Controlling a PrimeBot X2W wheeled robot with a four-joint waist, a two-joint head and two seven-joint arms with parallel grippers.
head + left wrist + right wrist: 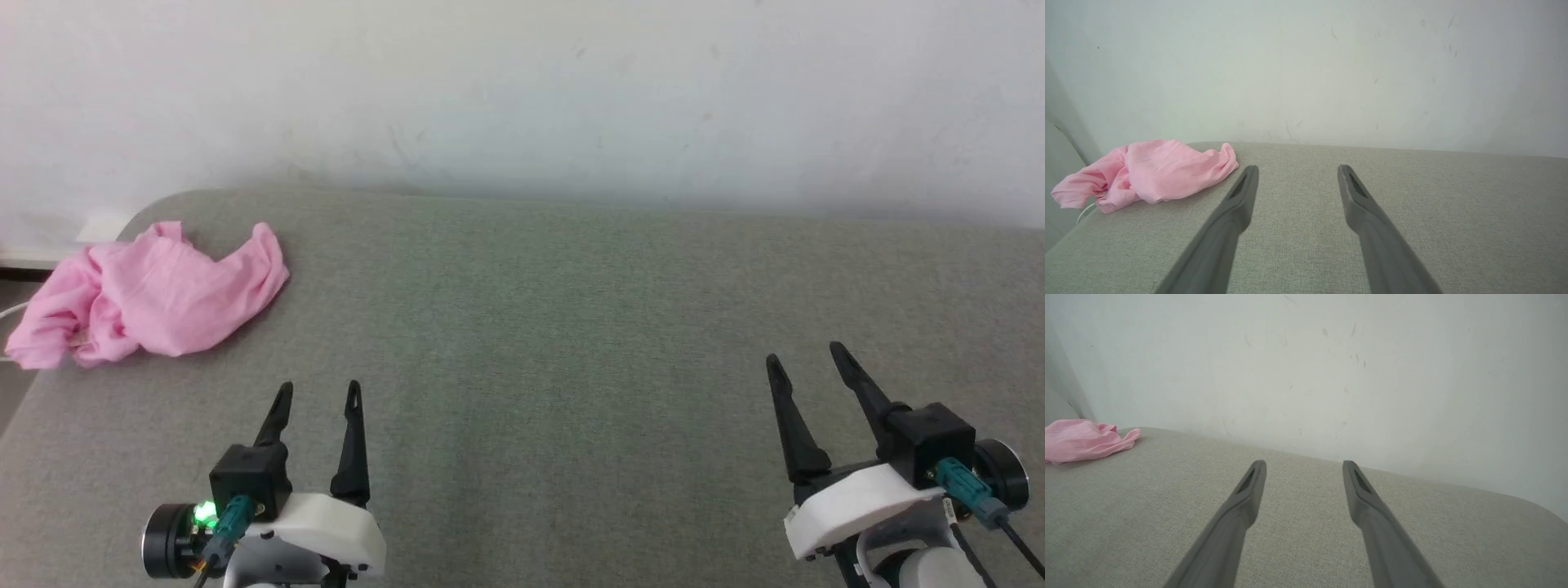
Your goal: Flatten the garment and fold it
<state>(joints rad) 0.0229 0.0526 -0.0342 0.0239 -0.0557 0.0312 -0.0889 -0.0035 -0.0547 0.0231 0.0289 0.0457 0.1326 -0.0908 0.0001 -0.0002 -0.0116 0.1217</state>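
Item: pink garment (151, 298). A crumpled heap at the far-left corner of the grey padded surface (571, 327), long axis roughly 8-to-2 o'clock.
From my left gripper (319, 384): 10 o'clock, near.
From my right gripper (803, 352): 9 o'clock, well apart.
Both grippers: fingers spread, empty.
I judge the left arm should reach first.

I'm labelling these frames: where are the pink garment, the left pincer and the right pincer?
garment (155, 298): head view, middle of the crumpled pink heap.
left pincer (319, 385): head view, midway between its open fingertips.
right pincer (802, 352): head view, midway between its open fingertips.
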